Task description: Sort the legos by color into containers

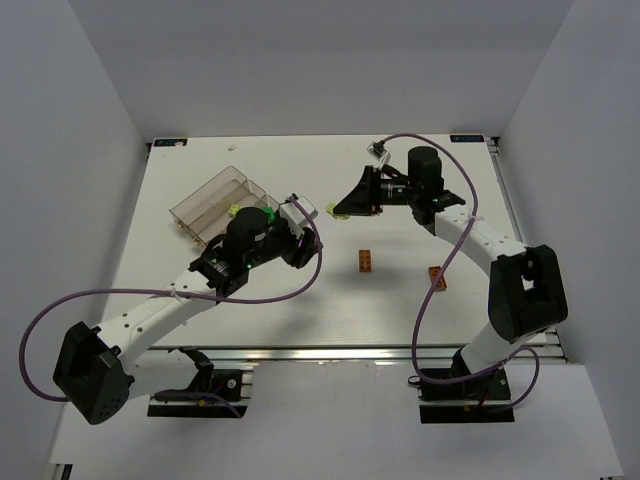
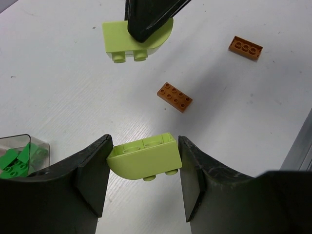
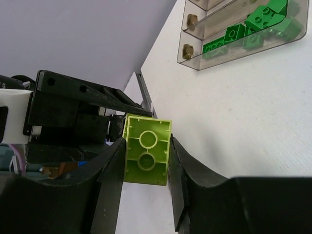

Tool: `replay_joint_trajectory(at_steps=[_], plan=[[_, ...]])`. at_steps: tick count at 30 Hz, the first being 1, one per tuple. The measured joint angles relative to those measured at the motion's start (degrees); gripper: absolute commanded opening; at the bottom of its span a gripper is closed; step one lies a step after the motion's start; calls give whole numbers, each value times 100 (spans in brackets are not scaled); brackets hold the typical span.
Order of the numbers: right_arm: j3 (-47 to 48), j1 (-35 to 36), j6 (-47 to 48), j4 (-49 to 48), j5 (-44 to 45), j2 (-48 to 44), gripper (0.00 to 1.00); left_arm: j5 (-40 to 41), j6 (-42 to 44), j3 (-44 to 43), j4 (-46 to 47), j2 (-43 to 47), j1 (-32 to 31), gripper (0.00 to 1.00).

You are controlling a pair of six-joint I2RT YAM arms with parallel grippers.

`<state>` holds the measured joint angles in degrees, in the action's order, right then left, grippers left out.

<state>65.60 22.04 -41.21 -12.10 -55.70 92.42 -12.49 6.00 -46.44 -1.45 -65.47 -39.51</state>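
Main risk is a collision. Left claw (image 2: 144, 142) is clamped on a lime brick (image 2: 144, 158), which looks to be off the desk (image 2: 73, 87). Right claw (image 3: 147, 144) is clamped on a second lime (image 3: 146, 151), and the two claws sit nose to nose just right of the tray (image 1: 205, 205). Both loads probably go into that tray, so if both arms move at once, fingers or bricks could clip and knock a piece loose.

Second risk is a mis-sort. The compartments are narrow, so a release off the ridge line could drop lime in with green. Left's brick has a curved face, so it may twist in the grip when it is let go.

Tray: greens (image 3: 229, 36) lie at the end nearest the claws. I can't tell whether they share one compartment. A lime piece is visible inside and no orange, but the left wrist hides part of the tray from above.

Two orange bricks (image 1: 367, 260) (image 1: 437, 279) are loose on the desk, well clear of the tray.
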Motion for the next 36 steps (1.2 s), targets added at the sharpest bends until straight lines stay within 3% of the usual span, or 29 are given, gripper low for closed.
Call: replay_joint_trajectory(at_steps=[10,18,22,36], plan=[[-44,-7,577,249,267,-201,0,874,-190,-229,-291,-507,214,40],[-212,-15,1038,481,398,-953,0,1244,-1222,-896,-439,-1440,2127,41],[-326,-17,1069,466,387,-1047,0,1475,-1556,-1213,-588,-1917,2673,42],[-466,-20,1054,463,269,-1047,0,2479,-1853,-2310,-1228,-3322,2986,42]])
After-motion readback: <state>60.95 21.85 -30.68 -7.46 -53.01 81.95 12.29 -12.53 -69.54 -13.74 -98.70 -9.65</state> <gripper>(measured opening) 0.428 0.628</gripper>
